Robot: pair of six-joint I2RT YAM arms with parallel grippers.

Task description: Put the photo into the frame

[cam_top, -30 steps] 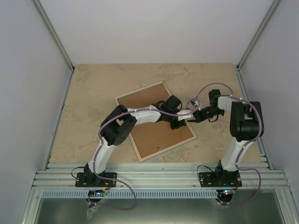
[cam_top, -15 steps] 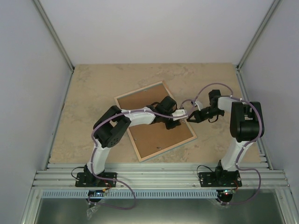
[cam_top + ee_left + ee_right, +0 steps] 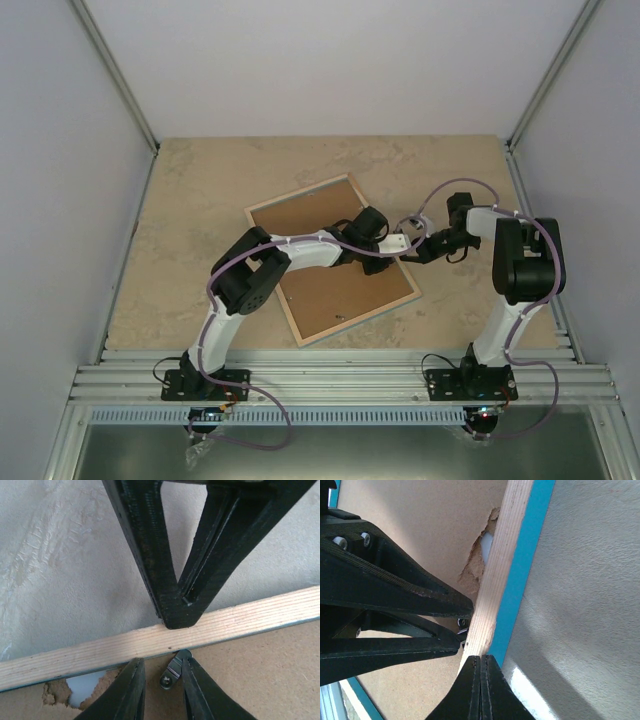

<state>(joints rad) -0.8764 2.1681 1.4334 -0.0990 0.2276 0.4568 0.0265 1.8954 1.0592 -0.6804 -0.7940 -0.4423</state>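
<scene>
1. The frame (image 3: 298, 193) lay face down and skewed on the table (image 3: 200, 200), near its middle. Its brown backing board (image 3: 335, 295) faced up, with a pale wood rim all round.
2. Both my arms met at the frame's right-hand rim: the left reached across the board, the right came in from the side.
3. My left pincer (image 3: 162, 664) was open only a narrow way. Its 2 fingers (image 3: 131, 692) stood over the board just inside the wood rail (image 3: 100, 647).
4. A small metal clip (image 3: 172, 672) sat in the gap between those fingers, its end against the rail. It lay close to 1 finger. I could not tell whether either finger pressed on it.
5. My right pincer (image 3: 480, 661) was fully closed, its fingers flat against each other with nothing visible between them.
6. Its joined tip touched the wood rim directly opposite the clip. The left wrist view showed it as a black V coming down onto the rail.
7. From the right wrist, the frame's turquoise face (image 3: 522, 580) showed as a thin strip beside the wood edge, next to the table.
8. The board was chipped beside the rail, a short way along from the clip. A white patch (image 3: 82, 687) showed through the break.
9. Whether that patch was the photo, I could not tell.
</scene>
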